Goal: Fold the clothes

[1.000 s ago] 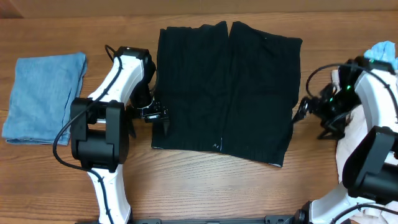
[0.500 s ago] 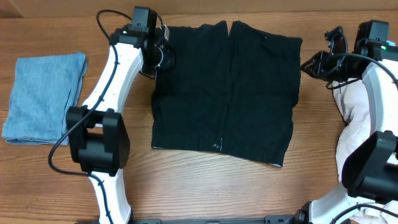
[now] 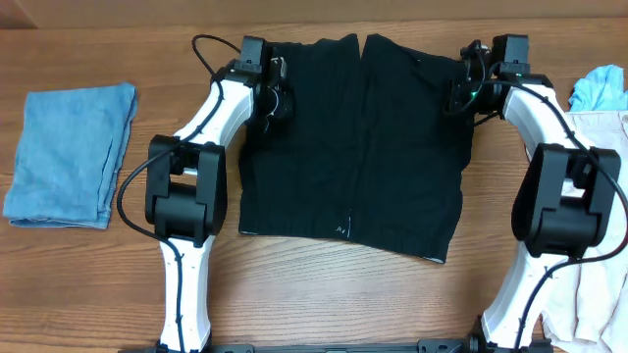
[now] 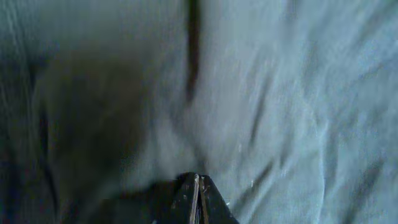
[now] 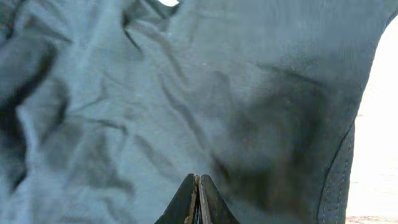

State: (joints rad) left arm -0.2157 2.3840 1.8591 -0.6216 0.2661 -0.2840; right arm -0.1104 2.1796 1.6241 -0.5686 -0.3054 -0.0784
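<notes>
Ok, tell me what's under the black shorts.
The black shorts lie flat on the wooden table, which shows around their edges. Anything directly beneath is covered by the fabric.

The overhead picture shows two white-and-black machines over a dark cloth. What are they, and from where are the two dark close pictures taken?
They are two robot arms, each ending in a two-finger pincer. The overhead camera looks down on a wooden table. The close pictures come from cameras on the wrists, looking along the fingers. In the middle lie black shorts, flat; left, a folded blue cloth; right, a light-blue piece and a beige garment. The left pincer and the right pincer are shut at the shorts' top corners, holding nothing.
</notes>
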